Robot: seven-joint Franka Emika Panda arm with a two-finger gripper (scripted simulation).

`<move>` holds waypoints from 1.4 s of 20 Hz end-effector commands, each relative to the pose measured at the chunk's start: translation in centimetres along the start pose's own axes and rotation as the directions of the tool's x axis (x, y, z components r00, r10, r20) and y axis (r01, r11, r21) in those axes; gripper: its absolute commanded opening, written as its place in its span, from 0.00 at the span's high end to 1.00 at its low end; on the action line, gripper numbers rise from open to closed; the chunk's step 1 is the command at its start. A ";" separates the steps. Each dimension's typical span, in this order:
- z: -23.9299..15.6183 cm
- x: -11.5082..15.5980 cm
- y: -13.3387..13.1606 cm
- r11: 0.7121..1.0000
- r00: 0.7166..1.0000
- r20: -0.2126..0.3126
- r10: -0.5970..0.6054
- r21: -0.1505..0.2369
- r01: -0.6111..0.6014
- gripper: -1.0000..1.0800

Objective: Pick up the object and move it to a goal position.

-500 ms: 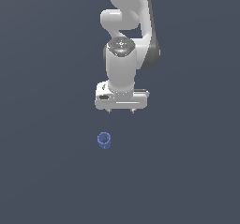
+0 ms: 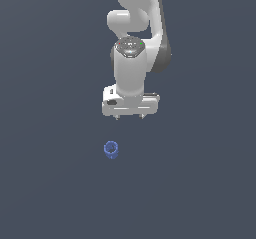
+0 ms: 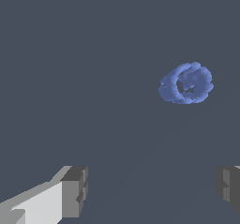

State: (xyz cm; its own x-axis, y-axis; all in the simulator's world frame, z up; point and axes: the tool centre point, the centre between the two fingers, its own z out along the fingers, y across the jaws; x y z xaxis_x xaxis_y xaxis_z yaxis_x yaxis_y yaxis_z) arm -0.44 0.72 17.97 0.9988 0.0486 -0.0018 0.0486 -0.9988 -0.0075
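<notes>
The object is a tiny blue ring-like cylinder point(image 2: 111, 149) with a dark centre hole, lying on the dark grey floor. In the exterior view it sits below my white gripper point(image 2: 129, 117) and a little toward that view's left, apart from it. My gripper hangs above the floor, open and empty, with only two short fingertips point(image 2: 117, 117) showing under the hand. In the wrist view the blue ring point(image 3: 186, 83) lies ahead of my gripper point(image 3: 152, 190), off to one side of the gap between the two grey fingertips point(image 3: 75, 190), which stand wide apart.
Only the flat dark grey floor point(image 2: 50, 183) surrounds the ring and the arm. The white arm point(image 2: 135, 28) rises behind the hand to the top of the exterior view.
The hand has barely moved. The ring has not moved.
</notes>
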 end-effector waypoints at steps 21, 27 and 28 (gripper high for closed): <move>4.3 5.0 4.9 0.947 0.947 0.000 0.322 0.002 -0.322 0.04; 6.5 6.8 7.1 0.893 0.893 -0.003 0.451 -0.002 -0.451 0.04; 6.7 7.0 7.4 0.885 0.885 -0.003 0.466 -0.002 -0.466 0.04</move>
State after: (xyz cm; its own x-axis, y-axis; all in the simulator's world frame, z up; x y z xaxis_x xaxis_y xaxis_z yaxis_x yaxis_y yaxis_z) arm 6.46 -5.85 11.62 0.9187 -0.3950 -0.0033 -0.3950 -0.9187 -0.0042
